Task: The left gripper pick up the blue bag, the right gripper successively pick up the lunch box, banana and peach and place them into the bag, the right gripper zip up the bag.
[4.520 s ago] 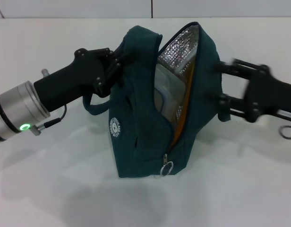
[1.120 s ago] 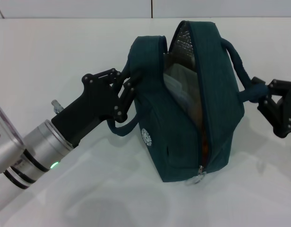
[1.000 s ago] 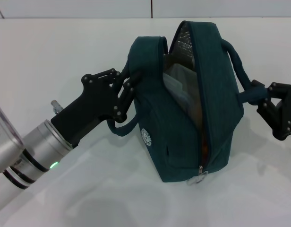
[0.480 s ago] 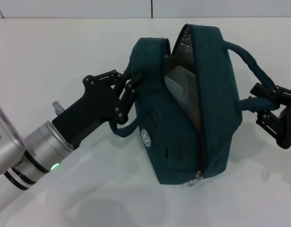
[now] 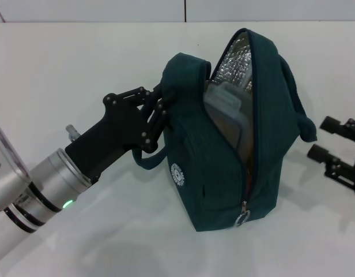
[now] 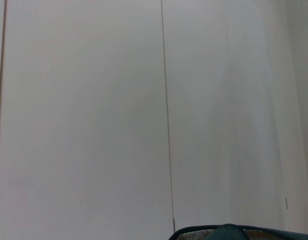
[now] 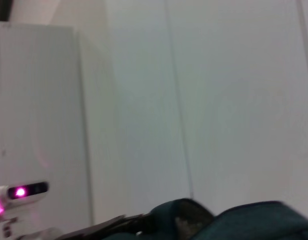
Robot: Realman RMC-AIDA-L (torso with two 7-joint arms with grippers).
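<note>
White tabletop (image 5: 79, 63) fills the head view, with a pale wall strip along the far edge. On it stands the blue bag (image 5: 223, 156), upright, its zipper undone for most of its length so the mouth gapes toward the top and shows silver foil lining. The lunch box (image 5: 226, 104) sits inside, its clear lid and rim visible in the opening, and a sliver of orange shows lower in the gap, too little to name. The metal ring pull (image 5: 242, 218) hangs at the low end of the zipper, near the table. A small white round logo marks the near side panel. The left gripper (image 5: 154, 112) reaches in from the lower left and is clenched on the bag's left handle and upper edge, the handle loop drooping beneath its fingers. The right gripper (image 5: 324, 138) is at the right edge, its fingers parted and released, just beside the bag's right handle (image 5: 298, 112) without touching it.

From the left wrist view, mostly a white panelled wall (image 6: 94, 110) appears; only the top rim of the blue bag (image 6: 234, 232) peeks in at one edge.

From the right wrist view, a white wall and cabinet fill the picture, a pink-lit device (image 7: 21, 192) sits at one side, and the bag's dark fabric (image 7: 254, 220) crosses the edge.
</note>
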